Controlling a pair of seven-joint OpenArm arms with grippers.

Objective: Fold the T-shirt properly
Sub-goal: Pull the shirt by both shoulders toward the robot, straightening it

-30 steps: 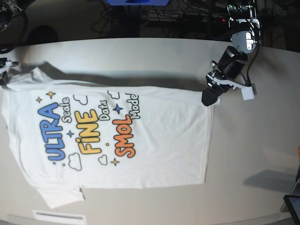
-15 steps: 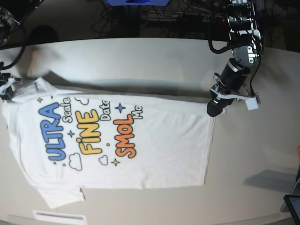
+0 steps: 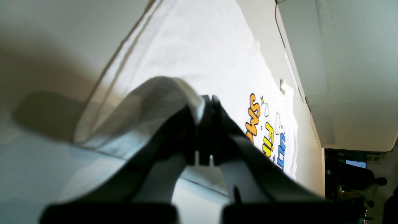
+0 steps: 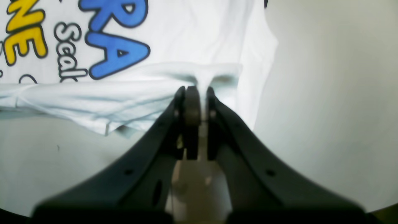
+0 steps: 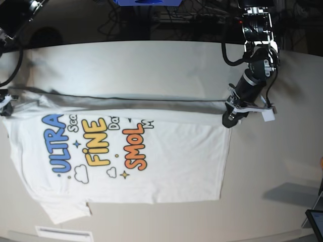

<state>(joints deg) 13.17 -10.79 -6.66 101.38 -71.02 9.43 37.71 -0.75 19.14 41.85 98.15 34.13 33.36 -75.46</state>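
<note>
The right gripper (image 5: 4,107) pinches the T-shirt (image 5: 166,161) at the bench's (image 5: 151,65) left edge; the left gripper (image 5: 229,117) clamps its far hem corner. Uneven carrying may skew the raised fold or slip cloth loose.

Left gripper (image 3: 205,102) and right gripper (image 4: 196,93): fingers pinched closed, arms spread wide apart

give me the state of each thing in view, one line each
T-shirt: print side up on the table, far long edge lifted and starting to fold over
left gripper: shut on the T-shirt's hem corner
right gripper: shut on the T-shirt's sleeve-end edge
table: bears the T-shirt
</note>
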